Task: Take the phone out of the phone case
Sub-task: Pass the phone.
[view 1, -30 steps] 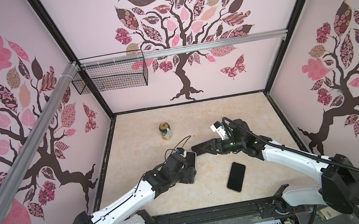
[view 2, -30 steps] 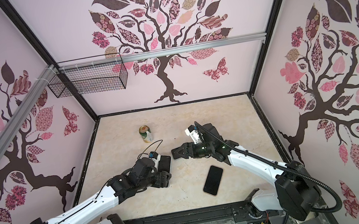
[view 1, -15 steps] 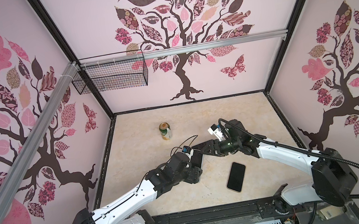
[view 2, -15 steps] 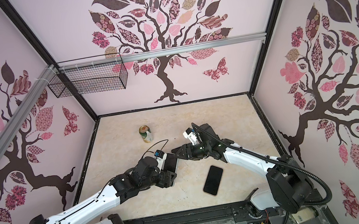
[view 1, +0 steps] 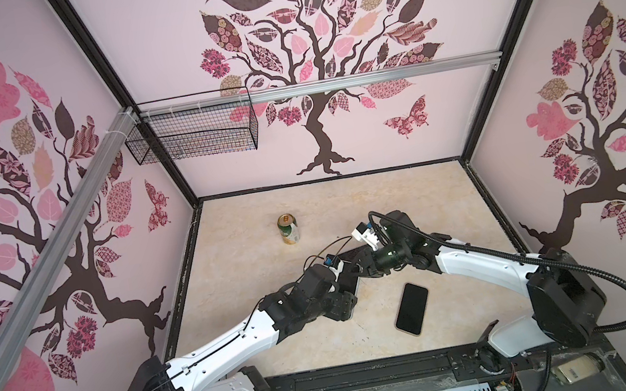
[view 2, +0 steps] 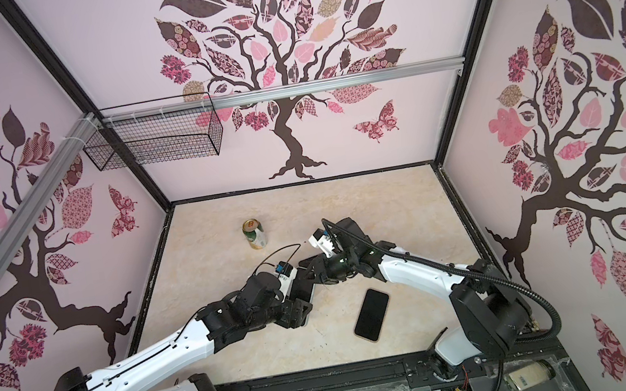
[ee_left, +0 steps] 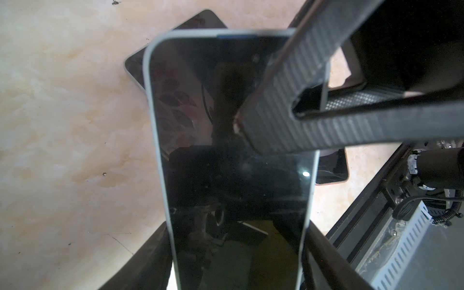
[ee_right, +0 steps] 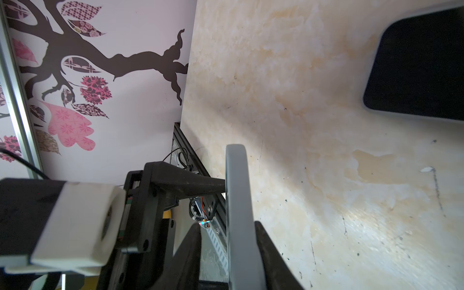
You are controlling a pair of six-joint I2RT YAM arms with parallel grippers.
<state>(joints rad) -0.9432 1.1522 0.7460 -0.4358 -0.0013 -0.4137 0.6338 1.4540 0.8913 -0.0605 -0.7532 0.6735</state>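
The phone point(ee_left: 213, 175), dark screen up, sits in its pale grey phone case point(ee_left: 153, 100). My left gripper point(ee_left: 237, 241) is shut across its width and holds it off the table, as both top views show point(view 1: 352, 283) point(view 2: 303, 290). My right gripper point(ee_right: 228, 224) straddles the case's far end, seen edge-on as a grey strip point(ee_right: 237, 200). One of its fingers point(ee_right: 266, 246) touches the case and a gap remains at the other. Its ribbed fingers point(ee_left: 288, 100) cover the phone's top corner.
A second dark phone point(view 1: 412, 308) lies flat at the front right. Another dark flat slab point(ee_right: 414, 62) lies on the table under the arms. A can point(view 1: 288, 229) stands further back. A wire basket point(view 1: 193, 136) hangs on the back-left rail.
My right gripper has moved left onto the far end of the held phone, and its jaws have narrowed around it. My left arm has brought the phone slightly toward it.
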